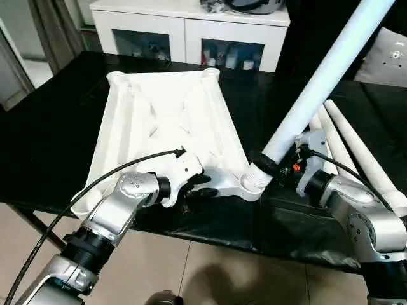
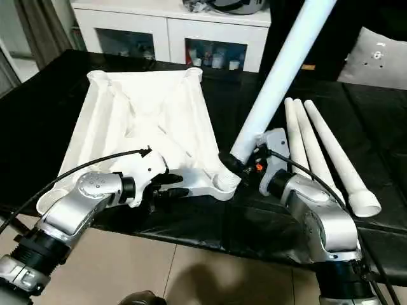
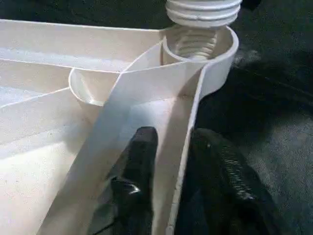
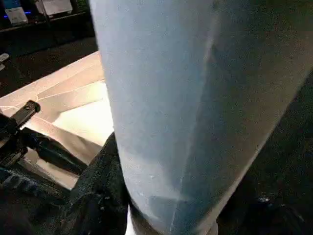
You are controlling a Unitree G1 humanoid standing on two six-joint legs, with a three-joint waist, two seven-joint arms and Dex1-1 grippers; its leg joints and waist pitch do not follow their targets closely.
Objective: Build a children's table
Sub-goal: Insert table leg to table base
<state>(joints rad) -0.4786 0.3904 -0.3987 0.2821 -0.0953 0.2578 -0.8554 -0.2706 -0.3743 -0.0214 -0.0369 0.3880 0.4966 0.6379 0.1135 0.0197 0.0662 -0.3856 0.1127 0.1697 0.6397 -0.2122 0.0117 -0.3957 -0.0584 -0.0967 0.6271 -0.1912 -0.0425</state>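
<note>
The top's (image 1: 165, 121) near rim is between the left gripper's fingers; the leg (image 1: 321, 82), clamped by the right gripper (image 1: 280, 166), could cross-thread if tilted.

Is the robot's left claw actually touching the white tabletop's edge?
Apparently not yet. In the left wrist view, the left gripper has one finger on each side of the tabletop's rim wall, not yet closed on it.

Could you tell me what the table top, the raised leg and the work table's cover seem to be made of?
Table top: looks like moulded white plastic, semi-gloss; thin ribs and round sockets suggest it.
Raised leg: likely the same smooth plastic; its end has moulded threads.
Cover: thin black sheet, perhaps plastic film; it wrinkles and glints near the front edge.
</note>
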